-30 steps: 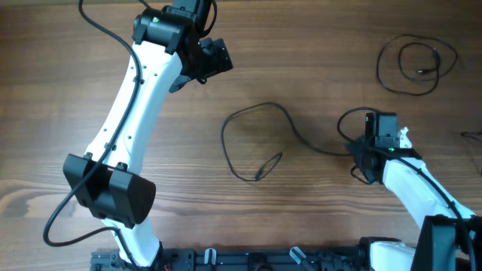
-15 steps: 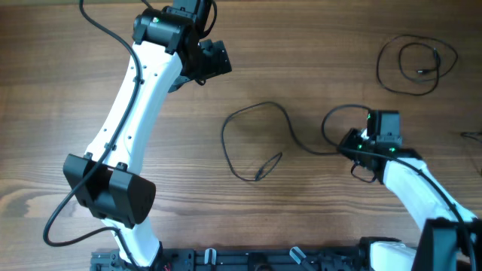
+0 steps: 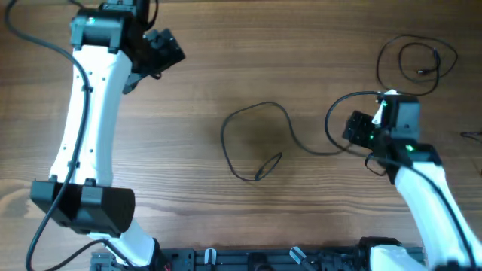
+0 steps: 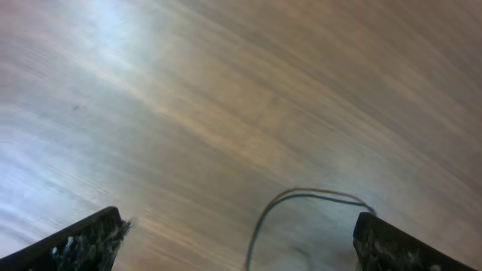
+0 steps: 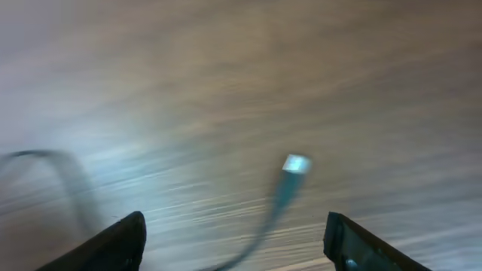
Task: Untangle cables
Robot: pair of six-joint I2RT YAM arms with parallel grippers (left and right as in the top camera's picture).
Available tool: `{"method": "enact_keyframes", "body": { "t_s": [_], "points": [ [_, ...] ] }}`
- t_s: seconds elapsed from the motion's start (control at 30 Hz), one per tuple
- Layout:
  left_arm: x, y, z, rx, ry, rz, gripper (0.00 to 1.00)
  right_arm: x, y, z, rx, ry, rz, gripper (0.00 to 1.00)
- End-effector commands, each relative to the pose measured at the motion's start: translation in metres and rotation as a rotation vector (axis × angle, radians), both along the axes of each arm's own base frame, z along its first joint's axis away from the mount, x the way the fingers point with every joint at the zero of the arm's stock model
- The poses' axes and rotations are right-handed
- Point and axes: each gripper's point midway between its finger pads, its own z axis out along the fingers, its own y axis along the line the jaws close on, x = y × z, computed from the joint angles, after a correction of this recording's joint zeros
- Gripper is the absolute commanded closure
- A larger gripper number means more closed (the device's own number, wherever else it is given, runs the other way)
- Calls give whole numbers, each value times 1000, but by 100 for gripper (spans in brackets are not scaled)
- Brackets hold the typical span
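A thin black cable point(image 3: 242, 120) lies looped mid-table, its plug end point(image 3: 262, 172) pointing down-left. It runs right and reaches under my right gripper point(image 3: 352, 129). A second cable point(image 3: 416, 66) sits coiled at the far right. In the right wrist view the right gripper point(image 5: 241, 248) is open, and a blurred cable with a pale plug tip point(image 5: 295, 164) runs on the wood between its fingers without being pinched. My left gripper point(image 3: 169, 51) hovers open at the far left, away from the cables. In the left wrist view the left gripper point(image 4: 241, 252) sees a cable bend point(image 4: 301, 196) ahead.
The wooden table point(image 3: 226, 53) fills all views. The arm bases and a black rail point(image 3: 248, 260) line the front edge. A short dark cable end point(image 3: 471, 135) shows at the right edge.
The left arm swung left, away from the centre. The right gripper shifted up and toward the far edge and opened, and the loop of the arm's own cable beside it grew and moved with it.
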Motion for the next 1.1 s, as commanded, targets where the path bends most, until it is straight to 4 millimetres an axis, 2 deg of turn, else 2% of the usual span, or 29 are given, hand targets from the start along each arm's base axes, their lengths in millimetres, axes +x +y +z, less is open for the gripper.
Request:
{"method": "enact_keyframes", "body": {
  "t_s": [0.0,0.17,0.23,0.33,0.37,0.43,0.5,0.67,0.77,0.87,0.97,1.07],
  "points": [
    [-2,3,6,1,-13,26,0,-2,-24,-43,-97,127,-100,19],
    [-2,3,6,1,-12,26,0,-6,-8,-91,9,242,-110,30],
    [-2,3,6,1,-13,26,0,-7,-4,-99,44,260,-120,36],
    [-2,3,6,1,-13,26,0,2,5,-106,94,243,-101,63],
    [-2,3,6,1,-13,25,0,4,5,-106,95,233,-102,75],
    [-2,3,6,1,-13,25,0,12,6,-103,103,200,-97,90],
    [-2,3,6,1,-13,25,0,17,6,-101,111,177,-107,96],
    [-2,3,6,1,-13,25,0,23,19,-94,174,152,-67,96],
    [-2,3,6,1,-13,25,0,30,32,-78,238,110,-14,96],
    [-2,3,6,1,-13,25,0,34,50,-49,290,36,109,96],
    [-2,3,6,1,-13,25,0,30,80,-3,394,-71,291,96],
    [-2,3,6,1,-13,25,0,18,117,56,510,-234,543,96]
  ]
}}
